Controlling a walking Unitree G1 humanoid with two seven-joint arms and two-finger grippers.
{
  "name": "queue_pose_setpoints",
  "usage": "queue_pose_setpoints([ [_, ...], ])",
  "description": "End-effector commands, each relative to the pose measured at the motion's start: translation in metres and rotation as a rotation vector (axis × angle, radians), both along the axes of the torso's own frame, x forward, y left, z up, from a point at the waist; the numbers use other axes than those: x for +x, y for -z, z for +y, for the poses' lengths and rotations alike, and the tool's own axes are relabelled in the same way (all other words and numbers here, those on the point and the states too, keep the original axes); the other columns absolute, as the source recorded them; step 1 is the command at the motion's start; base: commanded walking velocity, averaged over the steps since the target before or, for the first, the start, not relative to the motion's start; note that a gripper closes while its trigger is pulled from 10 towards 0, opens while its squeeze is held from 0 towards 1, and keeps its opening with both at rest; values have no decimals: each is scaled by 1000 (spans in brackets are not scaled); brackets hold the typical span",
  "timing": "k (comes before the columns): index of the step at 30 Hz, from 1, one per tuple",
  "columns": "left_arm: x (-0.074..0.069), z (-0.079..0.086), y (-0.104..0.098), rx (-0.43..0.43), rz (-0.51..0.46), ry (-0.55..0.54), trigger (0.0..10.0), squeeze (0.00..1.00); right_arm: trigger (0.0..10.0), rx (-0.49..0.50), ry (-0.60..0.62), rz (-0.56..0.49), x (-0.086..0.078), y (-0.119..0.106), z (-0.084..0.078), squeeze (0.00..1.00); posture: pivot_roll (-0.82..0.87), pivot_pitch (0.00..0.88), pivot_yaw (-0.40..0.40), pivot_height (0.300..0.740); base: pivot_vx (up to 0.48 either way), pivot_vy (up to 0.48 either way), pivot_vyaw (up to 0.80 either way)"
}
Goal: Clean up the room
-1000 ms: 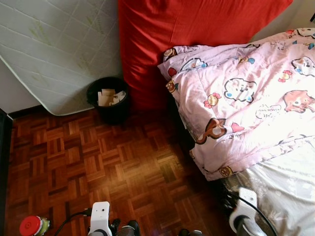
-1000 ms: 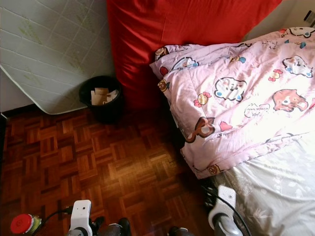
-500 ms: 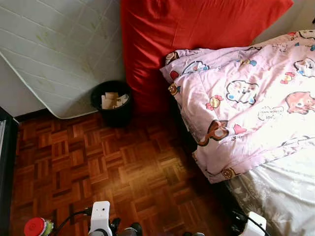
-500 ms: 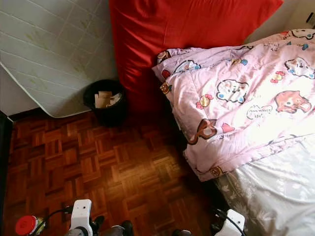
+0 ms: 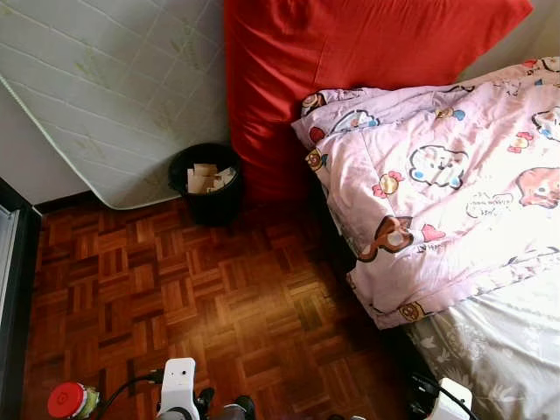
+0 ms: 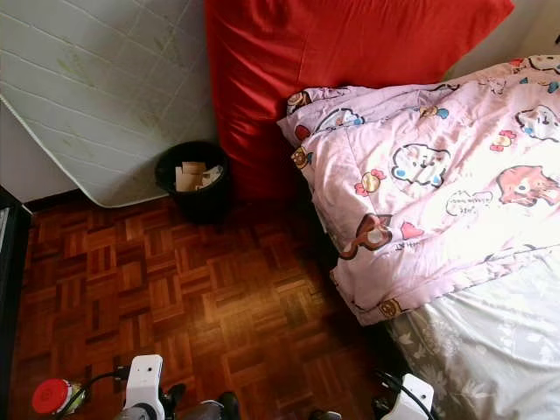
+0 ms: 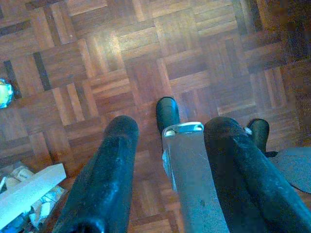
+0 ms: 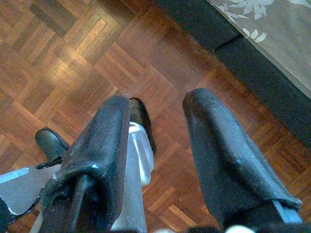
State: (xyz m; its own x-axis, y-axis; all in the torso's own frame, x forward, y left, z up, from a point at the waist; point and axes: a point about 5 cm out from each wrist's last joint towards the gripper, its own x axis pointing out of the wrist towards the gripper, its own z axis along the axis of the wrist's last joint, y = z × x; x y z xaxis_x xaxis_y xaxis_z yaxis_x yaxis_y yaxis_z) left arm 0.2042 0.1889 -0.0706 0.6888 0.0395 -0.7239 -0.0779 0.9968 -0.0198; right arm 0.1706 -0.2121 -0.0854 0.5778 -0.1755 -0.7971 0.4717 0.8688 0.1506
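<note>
Both arms hang idle over the parquet floor (image 5: 219, 297): the left gripper (image 7: 167, 141) and right gripper (image 8: 155, 121) each have their black fingers spread with nothing between them. Ahead, a black bin (image 5: 208, 182) holding paper scraps stands against the red mattress (image 5: 350, 52), beside the bed's pink cartoon quilt (image 5: 437, 192)

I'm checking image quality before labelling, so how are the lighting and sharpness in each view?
Eye views: sharp, but the quilt is blown out by bright light and the floor shows a glare patch. Left wrist view: blue-tinted, glare on the floor, left hand slightly soft up close. Right wrist view: evenly lit, right hand soft, bed sharper.
</note>
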Motion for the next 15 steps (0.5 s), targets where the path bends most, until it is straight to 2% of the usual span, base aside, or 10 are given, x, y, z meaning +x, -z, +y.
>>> queue_pose_setpoints([
  [1, -11, 3, 6, 6, 47, -6, 10000, 0, 10000, 5, 12, 30, -9, 4, 0, 0, 8, 176, 31, 740, 0, 0, 0],
  [15, -11, 3, 6, 6, 47, -6, 10000, 0, 10000, 5, 12, 30, -9, 4, 0, 0, 8, 176, 31, 740, 0, 0, 0],
])
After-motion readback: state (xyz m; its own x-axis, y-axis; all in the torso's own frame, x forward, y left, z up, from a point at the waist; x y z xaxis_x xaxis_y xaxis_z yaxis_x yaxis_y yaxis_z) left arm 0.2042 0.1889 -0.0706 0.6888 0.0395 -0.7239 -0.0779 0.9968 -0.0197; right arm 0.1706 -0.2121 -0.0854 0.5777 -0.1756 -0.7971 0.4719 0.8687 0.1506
